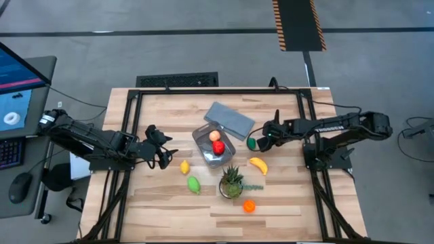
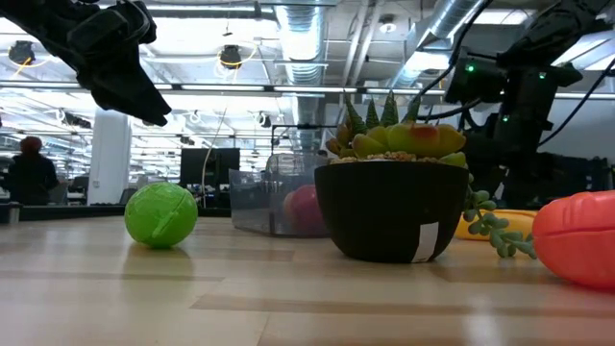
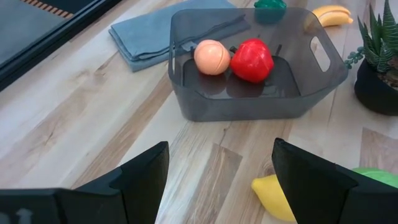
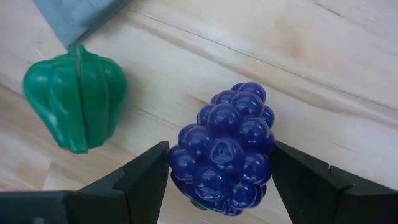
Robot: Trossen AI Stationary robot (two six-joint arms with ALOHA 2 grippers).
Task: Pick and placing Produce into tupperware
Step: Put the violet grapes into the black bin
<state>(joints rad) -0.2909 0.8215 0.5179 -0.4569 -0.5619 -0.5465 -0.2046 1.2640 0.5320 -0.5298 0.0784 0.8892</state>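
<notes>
right gripper (image 4: 217, 180) straddling purple grapes (image 4: 227, 149) on surface, fingers either side, can't tell if squeezing yet. grape bunch long axis runs along gap between fingers. green pepper (image 4: 76, 96) just beside. tupperware (image 1: 213, 145) lies toward table middle from here, peach + red one inside. left gripper (image 3: 217, 180) wide, empty, near lemon (image 3: 273, 198).

robotics lab in open industrial hall. evidence: wooden table (image 1: 169, 203) in black metal frame, two dark arms mounted at 9 and 3 o'clock; monitor (image 1: 17, 85), keyboard and mouse on desk at 9 o'clock; grey concrete floor with hazard-striped strip (image 1: 298, 24) at 12 o'clock; exposed ducts (image 2: 307, 38), pipes, strip lights overhead; person (image 2: 31, 173) at far workstations.
</notes>
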